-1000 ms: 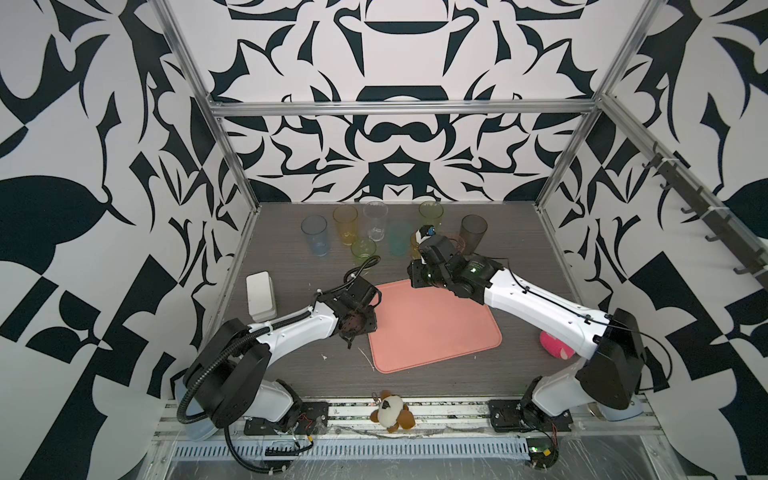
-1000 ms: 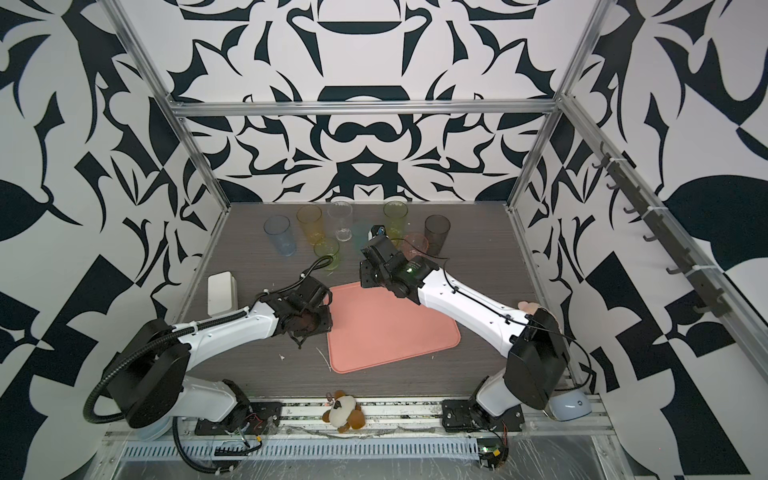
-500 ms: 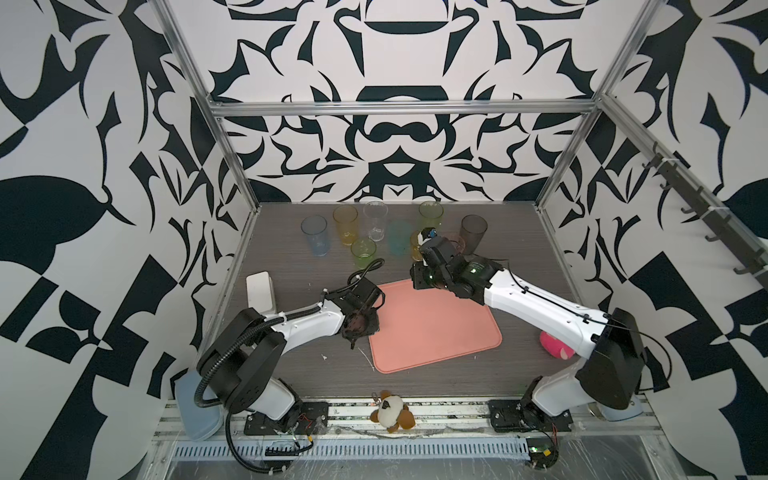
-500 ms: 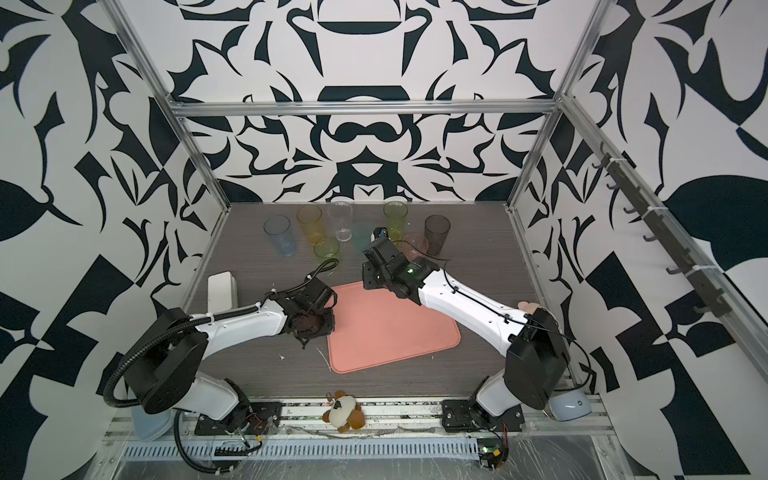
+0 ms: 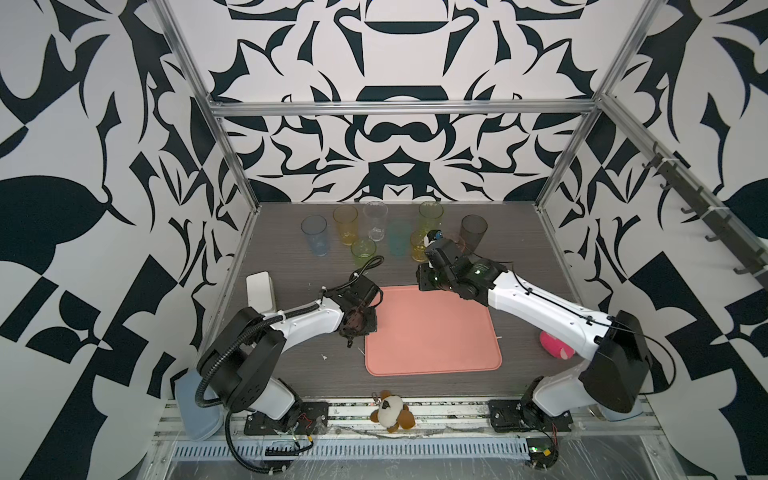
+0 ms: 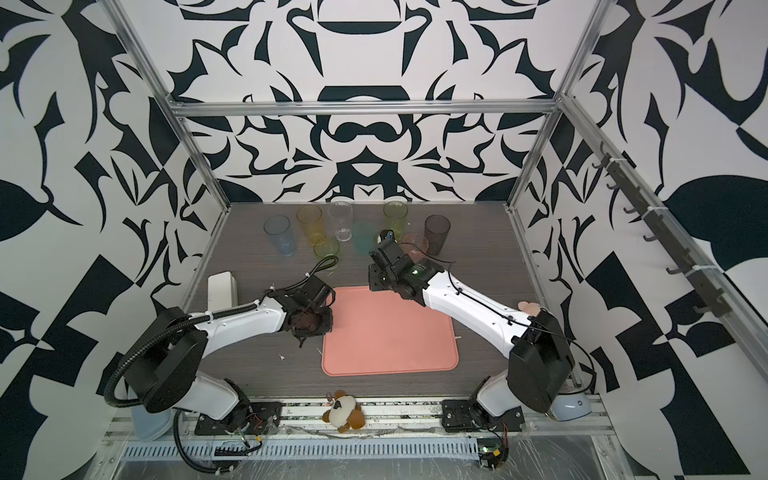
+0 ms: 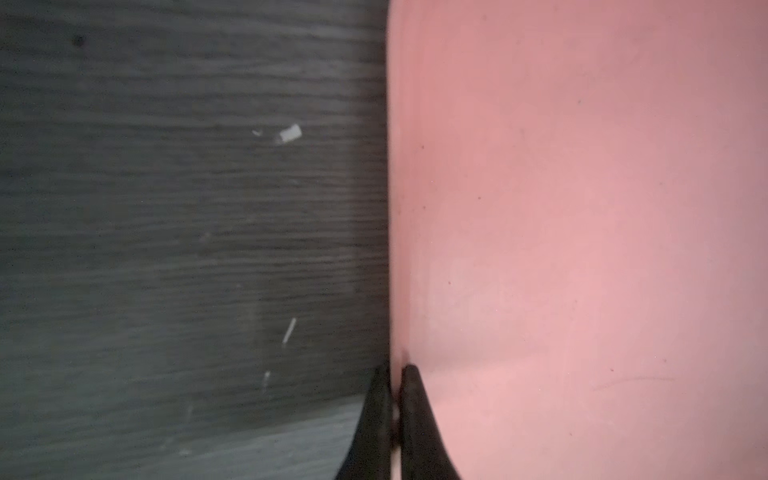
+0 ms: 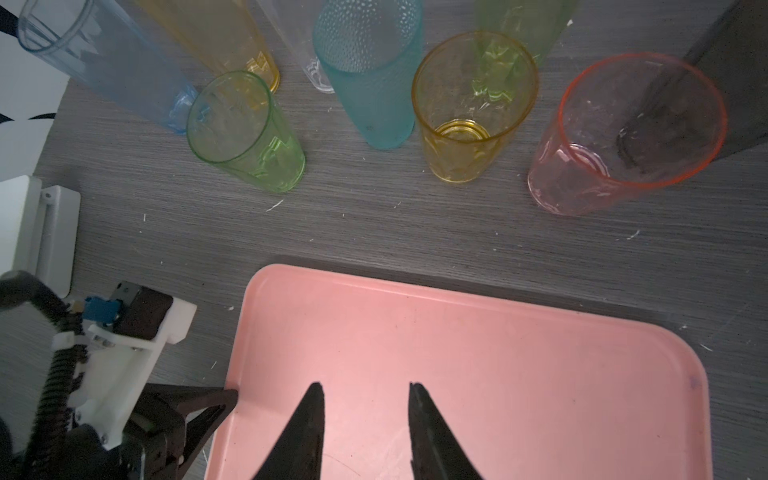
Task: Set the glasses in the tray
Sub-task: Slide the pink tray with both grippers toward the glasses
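The salmon-pink tray (image 5: 432,332) (image 6: 390,332) lies flat mid-table with nothing on it. My left gripper (image 5: 371,328) (image 7: 395,370) is shut on the rim of its left edge, one finger outside on the table and one inside the tray (image 7: 582,208). My right gripper (image 8: 365,386) (image 5: 430,284) hangs open over the tray's far part (image 8: 457,324), holding nothing. The glasses stand upright behind the tray: blue (image 8: 112,62), orange (image 8: 216,37), clear (image 8: 299,54), short green (image 8: 241,129), teal (image 8: 370,70), yellow (image 8: 469,112), tall green (image 8: 523,29), pink (image 8: 623,133), smoky grey (image 8: 739,83).
A white box (image 5: 259,291) stands by the left wall. A pale blue container (image 5: 195,411) leans at the front left corner. A plush toy (image 5: 390,411) lies on the front rail. A pink toy (image 5: 555,345) sits under my right arm.
My left gripper has closed from partly open onto the tray's left rim. The right arm and the glasses have hardly moved.
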You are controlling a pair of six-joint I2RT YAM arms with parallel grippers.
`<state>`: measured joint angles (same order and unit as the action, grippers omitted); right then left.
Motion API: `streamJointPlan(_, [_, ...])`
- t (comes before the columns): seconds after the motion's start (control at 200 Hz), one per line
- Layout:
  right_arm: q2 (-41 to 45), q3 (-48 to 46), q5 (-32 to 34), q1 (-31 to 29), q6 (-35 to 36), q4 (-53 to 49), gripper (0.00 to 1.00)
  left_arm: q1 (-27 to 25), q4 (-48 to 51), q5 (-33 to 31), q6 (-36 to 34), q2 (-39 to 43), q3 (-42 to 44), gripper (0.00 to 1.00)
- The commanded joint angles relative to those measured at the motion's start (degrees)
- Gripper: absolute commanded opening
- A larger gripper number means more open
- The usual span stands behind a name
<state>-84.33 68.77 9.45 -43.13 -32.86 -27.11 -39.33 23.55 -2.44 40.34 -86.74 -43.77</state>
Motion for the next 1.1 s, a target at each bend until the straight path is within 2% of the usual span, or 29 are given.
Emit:
streamJointPlan(0.0, [2.6, -0.5, 0.9, 0.4, 0.6, -0.1, 0.37, 2.5, 2.9, 0.4, -4.3, 0.8, -1.2, 0.0])
streamJointPlan(0.415, [3.5, -2.0, 1.1, 1.0, 0.7, -0.1, 0.37, 12.4, 6.0, 3.5, -13.0, 1.9, -1.9, 0.0])
streamJointPlan(0.885, [4.7, -3.7, 1.1, 1.9, 0.4, 0.6, 0.37, 17.5, 7.0, 5.5, -16.3, -2.0, -5.8, 0.02])
streamJointPlan(1.095, [6.0, -5.4, 1.0, 2.3, -0.3, 1.7, 0.37, 17.5, 6.9, 5.5, -16.0, -2.0, -5.1, 0.02])
